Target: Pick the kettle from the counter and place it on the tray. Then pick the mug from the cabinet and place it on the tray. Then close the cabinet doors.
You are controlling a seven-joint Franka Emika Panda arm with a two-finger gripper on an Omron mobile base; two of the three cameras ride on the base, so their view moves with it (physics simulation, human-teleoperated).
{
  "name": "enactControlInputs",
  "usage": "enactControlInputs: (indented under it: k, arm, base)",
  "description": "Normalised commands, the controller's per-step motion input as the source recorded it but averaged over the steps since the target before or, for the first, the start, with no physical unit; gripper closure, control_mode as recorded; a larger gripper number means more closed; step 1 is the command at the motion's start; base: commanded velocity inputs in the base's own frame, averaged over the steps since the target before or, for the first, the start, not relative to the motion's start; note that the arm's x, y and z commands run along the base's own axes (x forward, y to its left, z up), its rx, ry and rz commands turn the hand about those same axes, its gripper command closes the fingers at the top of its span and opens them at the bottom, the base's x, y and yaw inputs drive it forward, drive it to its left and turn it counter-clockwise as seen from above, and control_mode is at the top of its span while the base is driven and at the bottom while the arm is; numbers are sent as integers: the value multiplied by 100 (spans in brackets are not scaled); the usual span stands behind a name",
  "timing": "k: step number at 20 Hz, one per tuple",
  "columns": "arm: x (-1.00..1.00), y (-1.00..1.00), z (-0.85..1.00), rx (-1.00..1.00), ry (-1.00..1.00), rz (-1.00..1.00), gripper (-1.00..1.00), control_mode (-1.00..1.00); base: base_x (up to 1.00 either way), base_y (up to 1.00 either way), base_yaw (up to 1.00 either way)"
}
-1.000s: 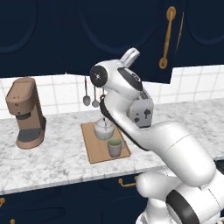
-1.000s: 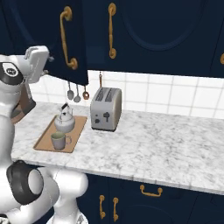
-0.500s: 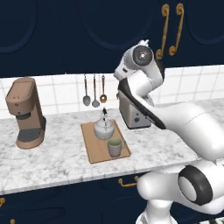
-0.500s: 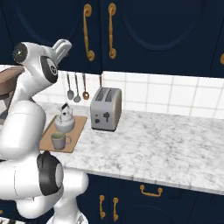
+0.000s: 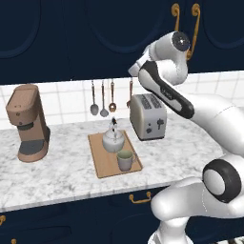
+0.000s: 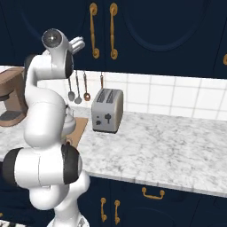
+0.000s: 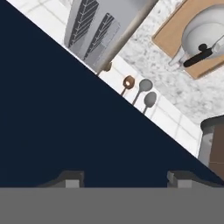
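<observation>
Up at the cabinet: the gripper [image 7: 124,177] is raised against the dark navy cabinet doors [image 6: 146,31], and their panel covers most of the hand view, so the hand sits close to the door face.
Pincer: both finger tips rise well apart at the bottom of the hand view, nothing between them, jaws spread and empty.
Doors: from both base views the doors look flush, brass handles [image 6: 103,30] side by side; I judge the closing step is at or near its end, which would explain the hand up here rather than over the worktop.
Tray: the wooden tray [image 5: 101,166] lies flat on the counter [image 5: 62,176], between the brown coffee machine [image 5: 27,123] and the toaster [image 5: 148,116].
Kettle: the kettle [image 5: 114,139] stands upright on the tray's far half, dark handle up.
Mug: the mug [image 5: 126,160] stands on the tray just in front of the kettle, both inside the rim, so the two placing steps look done.
Wall: utensils [image 5: 102,98] hang on the tiles behind the tray.
</observation>
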Motion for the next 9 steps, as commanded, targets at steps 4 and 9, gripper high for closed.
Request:
enactControlInputs:
  k: [4,9]
  arm:
    - [56,-26,-28,5,12,25,-100,-100]
    - [3,-3,-31,0,0,6,-100,-100]
  base:
    - [0,0,0]
    - [0,0,0]
